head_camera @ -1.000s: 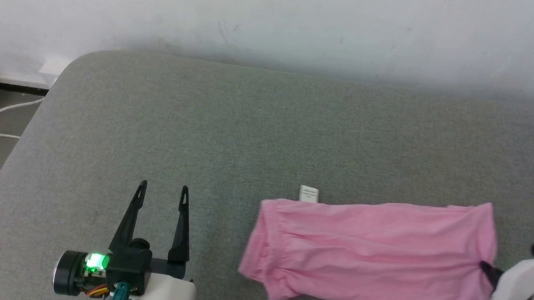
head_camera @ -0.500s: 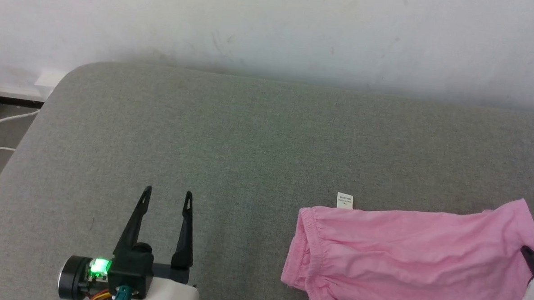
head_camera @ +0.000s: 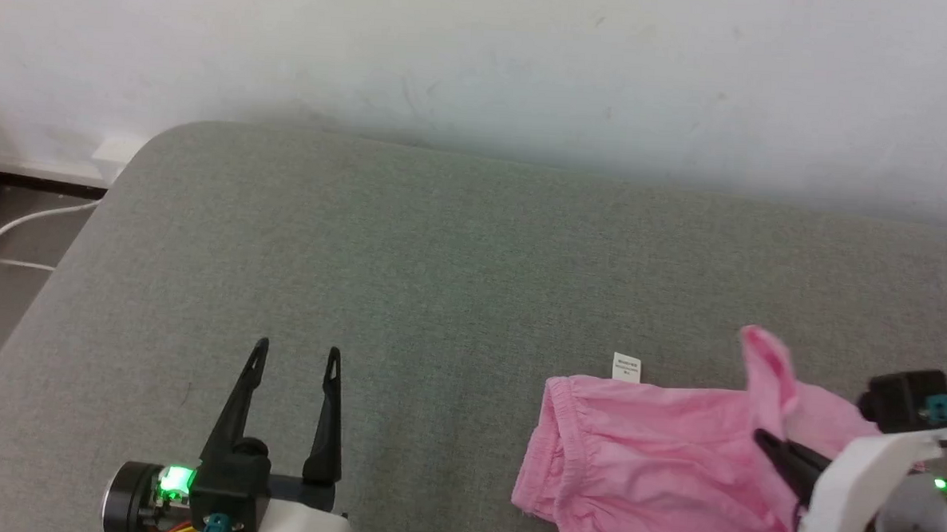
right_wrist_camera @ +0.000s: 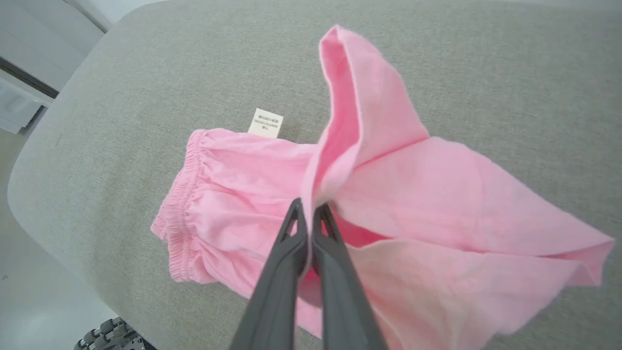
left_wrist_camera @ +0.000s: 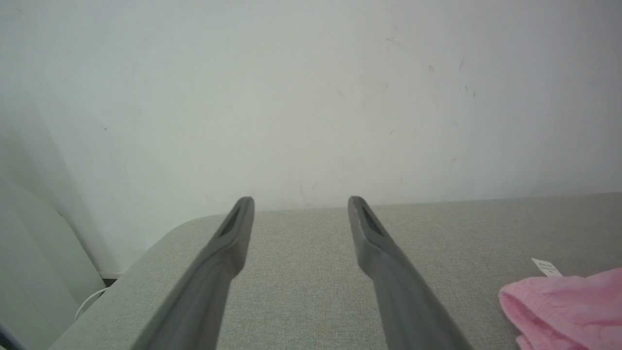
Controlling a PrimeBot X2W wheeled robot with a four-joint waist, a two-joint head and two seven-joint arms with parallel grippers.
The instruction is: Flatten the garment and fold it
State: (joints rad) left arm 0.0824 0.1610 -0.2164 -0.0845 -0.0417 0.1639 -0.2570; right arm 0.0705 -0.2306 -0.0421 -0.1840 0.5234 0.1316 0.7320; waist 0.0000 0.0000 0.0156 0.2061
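The garment [head_camera: 657, 458] is a pair of light pink shorts lying on the grey cushion [head_camera: 441, 280], gathered waistband [right_wrist_camera: 182, 194] toward the left and a white care label [head_camera: 626, 367] at its far edge. My right gripper [head_camera: 762, 437] is shut on the leg-end hem and holds it lifted, so a pink flap [right_wrist_camera: 359, 112] stands up and leans back over the rest of the garment. In the right wrist view the right gripper [right_wrist_camera: 308, 209] pinches the fabric at its fingertips. My left gripper [head_camera: 295, 354] rests open and apart from the garment, also open in its own view [left_wrist_camera: 301, 204].
A pale wall [head_camera: 482, 58] runs along the cushion's far edge. The cushion's rounded left corner [head_camera: 139, 151] drops to a floor with a white cable [head_camera: 20, 226]. Bare cushion lies between my left gripper and the waistband.
My right gripper has lifted the leg-end hem and carried it leftward over the garment, raising a flap. The head camera has shifted. The left gripper stays open and still.
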